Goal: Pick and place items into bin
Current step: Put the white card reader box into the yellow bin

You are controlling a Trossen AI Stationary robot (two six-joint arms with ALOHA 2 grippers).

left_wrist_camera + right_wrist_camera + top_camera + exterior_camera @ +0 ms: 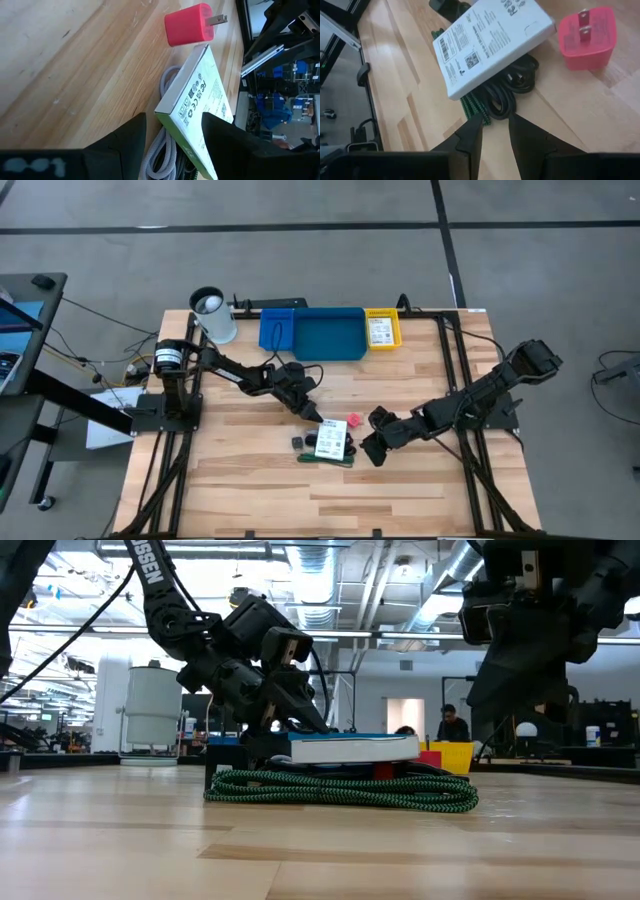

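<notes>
A white box with green print point(331, 442) lies on top of a coiled green braided cable point(340, 790) and a black cable point(512, 85) in the middle of the table. A pink-red plug cube point(354, 421) rests on the wood just beyond it. A small black block point(299, 443) sits at the box's left. My left gripper point(318, 418) slants down from the far left, open. Its fingers stand on either side of the box's corner point(172, 107); one finger point(131, 140) is clearly apart from it. My right gripper point(368, 450) hovers right of the box, narrowly open, empty.
The blue bin point(325, 333) stands at the table's far edge, with a small yellow bin point(381, 328) at its right and a white cup point(213, 315) at its left. Bare wood lies near the front edge point(320, 500).
</notes>
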